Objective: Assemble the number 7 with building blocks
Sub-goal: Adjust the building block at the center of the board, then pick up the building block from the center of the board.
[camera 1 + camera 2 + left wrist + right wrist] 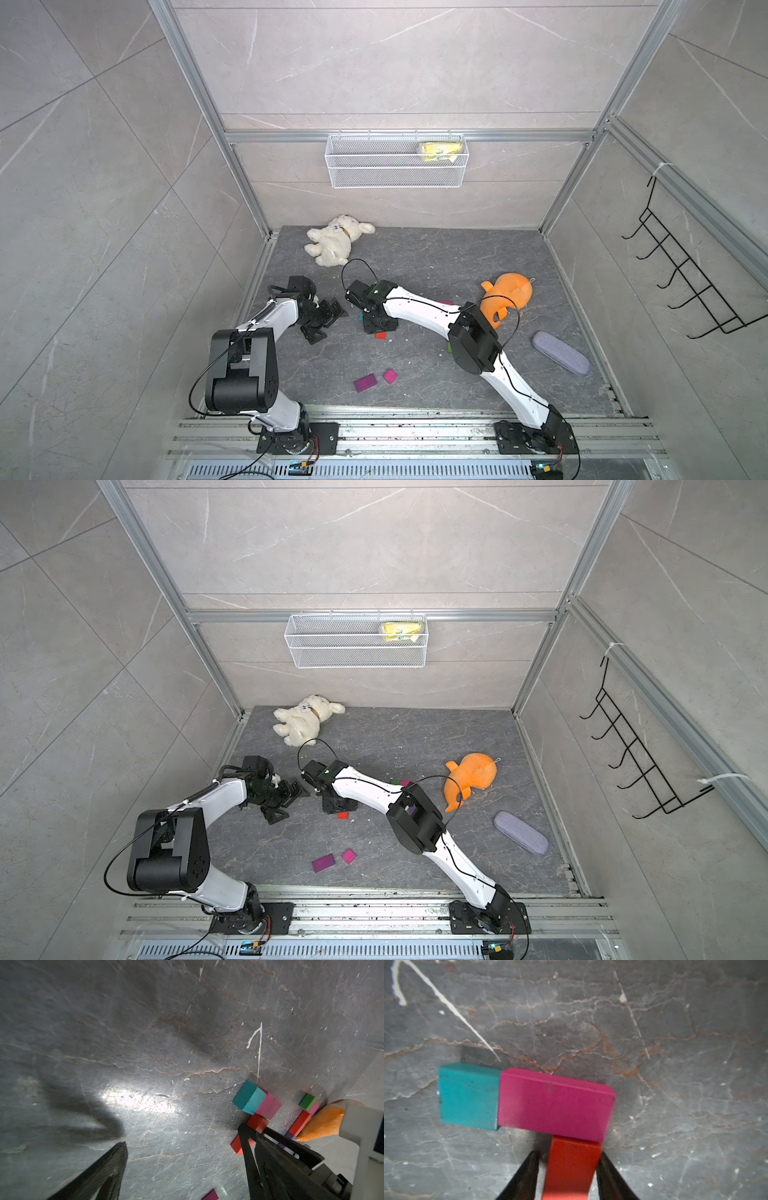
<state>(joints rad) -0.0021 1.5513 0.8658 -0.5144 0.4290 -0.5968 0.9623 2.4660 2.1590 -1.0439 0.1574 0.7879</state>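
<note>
Right gripper (568,1153) astride red block (571,1167), jaws slightly spread, gap one side. Red butts magenta block (554,1103) end, likely as numeral stem. Teal block (469,1095) completes bar on table (675,1064). Left gripper (182,1134) spread wide, idle nearby.

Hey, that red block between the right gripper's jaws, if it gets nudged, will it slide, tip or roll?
Likely slides rather than rolls: the red block is flat-sided with squared edges, lying flat on the tabletop. Probably stiff; its faces look hard and keep their shape. A push toward the magenta block it seems to touch might shift that too.
</note>
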